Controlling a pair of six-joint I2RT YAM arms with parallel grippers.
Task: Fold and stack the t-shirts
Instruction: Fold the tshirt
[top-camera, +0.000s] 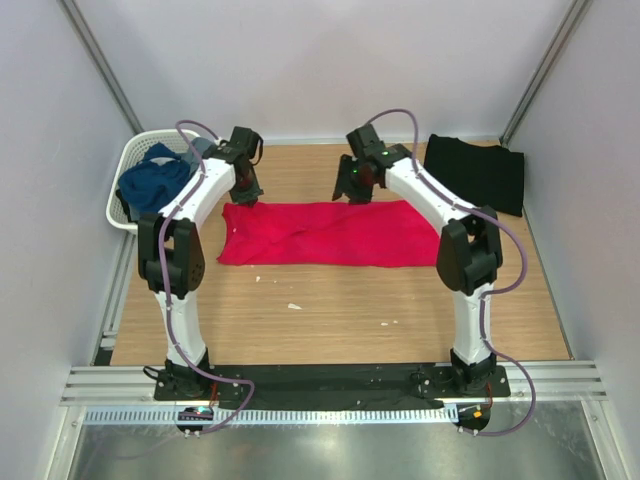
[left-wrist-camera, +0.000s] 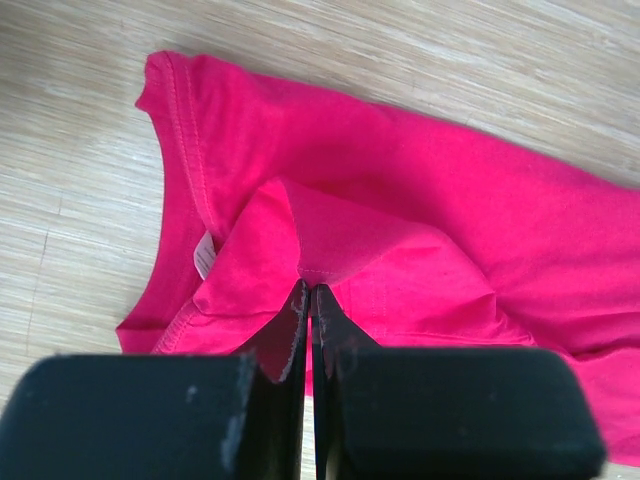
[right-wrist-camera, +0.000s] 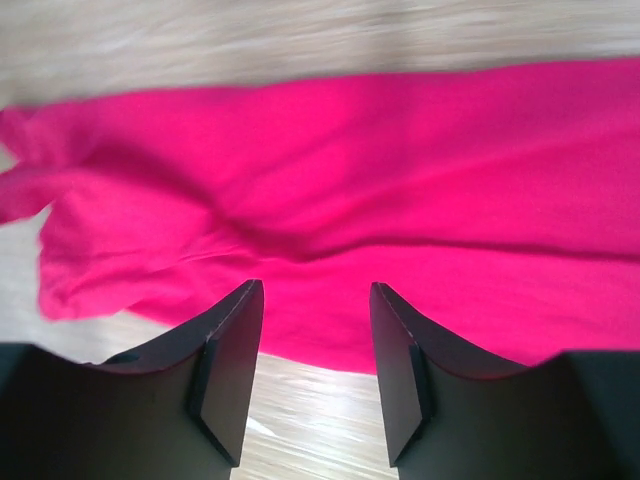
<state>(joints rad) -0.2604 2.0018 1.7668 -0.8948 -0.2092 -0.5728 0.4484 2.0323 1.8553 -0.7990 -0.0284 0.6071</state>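
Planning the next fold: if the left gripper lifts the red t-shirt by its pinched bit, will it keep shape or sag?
Probably sag: the red t-shirt tents into soft creases where the left gripper pinches it. It seems light, since a small pinch raises a fold. Pushed, it would likely bunch, given its wrinkles.

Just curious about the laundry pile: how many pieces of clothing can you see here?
4: a red shirt mid-table, a black garment at the far right, a dark blue one and a grey-blue one in the white basket. More may lie underneath.
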